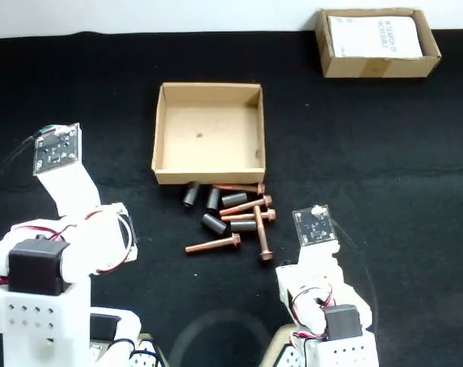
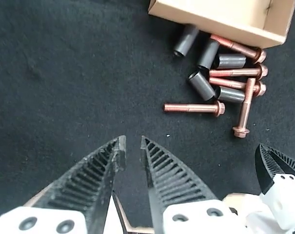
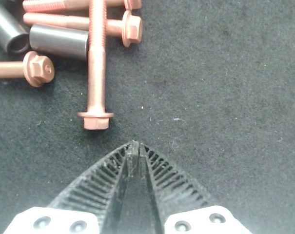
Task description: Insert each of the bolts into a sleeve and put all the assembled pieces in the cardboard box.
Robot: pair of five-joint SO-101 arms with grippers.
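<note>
Several copper bolts [image 1: 213, 245] and dark grey sleeves [image 1: 213, 224] lie loose in a pile just in front of the open cardboard box [image 1: 159, 134], which holds nothing. None of the bolts sits in a sleeve. My left gripper [image 2: 132, 144] hovers over bare black cloth well short of the pile, its fingers a small gap apart and holding nothing; the nearest bolt [image 2: 193, 107] lies ahead of it. My right gripper [image 3: 136, 147] is shut and empty, its tips just short of the head of an upright-lying bolt [image 3: 95, 63], with a sleeve [image 3: 57, 41] behind it.
A second cardboard box [image 1: 373, 67] with a white sheet inside stands at the far right corner. The left arm [image 1: 70, 229] stands at the table's left, the right arm [image 1: 319, 275] at the front right. Black cloth covers the table.
</note>
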